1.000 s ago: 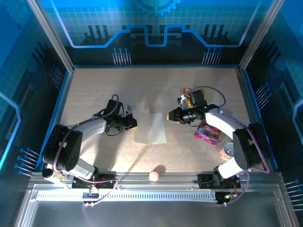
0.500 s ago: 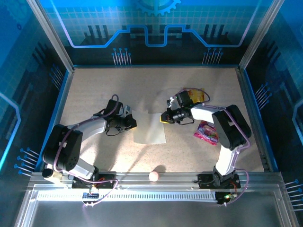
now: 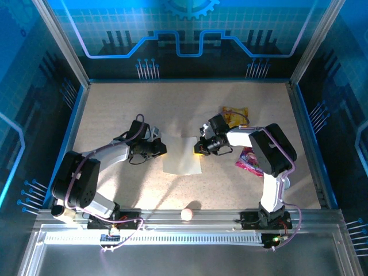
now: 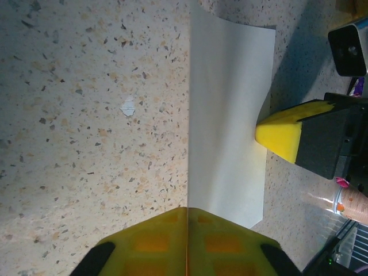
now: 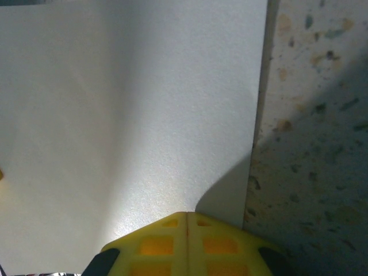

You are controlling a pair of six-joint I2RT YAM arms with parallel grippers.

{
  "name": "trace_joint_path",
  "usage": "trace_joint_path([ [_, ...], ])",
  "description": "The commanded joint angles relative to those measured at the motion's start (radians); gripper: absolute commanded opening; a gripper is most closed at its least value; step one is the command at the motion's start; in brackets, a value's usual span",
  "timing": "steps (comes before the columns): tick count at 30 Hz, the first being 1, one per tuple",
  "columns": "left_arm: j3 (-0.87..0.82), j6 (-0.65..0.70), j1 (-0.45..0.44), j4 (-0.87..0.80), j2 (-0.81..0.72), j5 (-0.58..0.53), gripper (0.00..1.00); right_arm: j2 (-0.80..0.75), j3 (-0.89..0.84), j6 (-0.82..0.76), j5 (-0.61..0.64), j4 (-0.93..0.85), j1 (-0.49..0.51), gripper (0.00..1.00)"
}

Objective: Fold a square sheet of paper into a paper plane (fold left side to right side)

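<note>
My left pincer (image 3: 163,149) is together at the left edge of the sheet of paper (image 3: 181,156), mid-frame on the tabletop (image 3: 115,109). My right pincer (image 3: 198,150) is together at its right edge. No pointed plane shape yet; I judge the task barely begun.

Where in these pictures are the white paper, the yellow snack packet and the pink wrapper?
white paper (image 3: 181,156): overhead view, middle of the sheet.
yellow snack packet (image 3: 236,115): overhead view, its centre.
pink wrapper (image 3: 245,163): overhead view, its uncovered left part.
</note>
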Motion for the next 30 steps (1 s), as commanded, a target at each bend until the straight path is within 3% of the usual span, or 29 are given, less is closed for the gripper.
trace_joint_path([
  [1, 0.018, -0.001, -0.005, -0.019, -0.033, 0.036, 0.15, 0.037, 0.007, -0.035, 0.072, -0.091, 0.021, 0.0],
  [13, 0.002, -0.087, -0.012, 0.089, -0.071, 0.14, 0.35, 0.035, 0.006, -0.041, 0.092, -0.107, 0.023, 0.0],
  [30, 0.066, -0.144, -0.114, 0.227, 0.076, 0.14, 0.56, 0.02, -0.005, -0.033, 0.089, -0.092, 0.022, 0.0],
])
